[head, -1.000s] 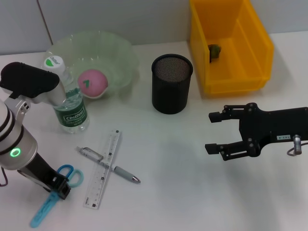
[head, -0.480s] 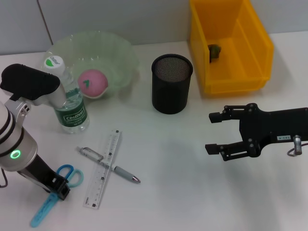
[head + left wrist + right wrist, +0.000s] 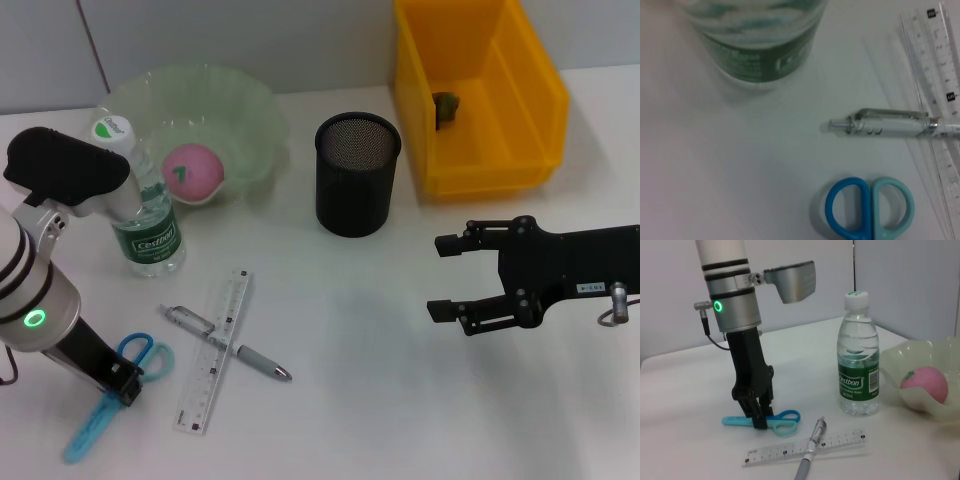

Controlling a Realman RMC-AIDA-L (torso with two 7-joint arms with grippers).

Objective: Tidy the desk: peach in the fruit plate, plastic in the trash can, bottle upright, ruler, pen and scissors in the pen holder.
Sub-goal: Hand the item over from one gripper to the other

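Observation:
The blue scissors point(image 3: 100, 415) lie flat at the front left, and my left gripper point(image 3: 120, 385) stands down on them near the pivot, closing on them; the right wrist view shows the same gripper point(image 3: 759, 420) on the scissors point(image 3: 785, 421). Beside them the clear ruler point(image 3: 232, 300) lies under the silver pen point(image 3: 258, 362). The water bottle point(image 3: 145, 215) stands upright next to the green fruit plate point(image 3: 250, 110), which holds the pink peach point(image 3: 192, 170). The black mesh pen holder point(image 3: 357, 188) stands mid-table. A scrap of green plastic point(image 3: 446, 105) lies in the yellow trash can point(image 3: 530, 90). My right gripper point(image 3: 437, 276) hovers open at right.
The left wrist view shows the bottle's base point(image 3: 760, 45), the pen point(image 3: 885, 122), the ruler point(image 3: 940, 75) and the scissors' handles point(image 3: 870, 207) close together on the white desk. The left arm's body stands just left of the bottle.
The left gripper has stayed in place on the scissors. The right arm has not moved.

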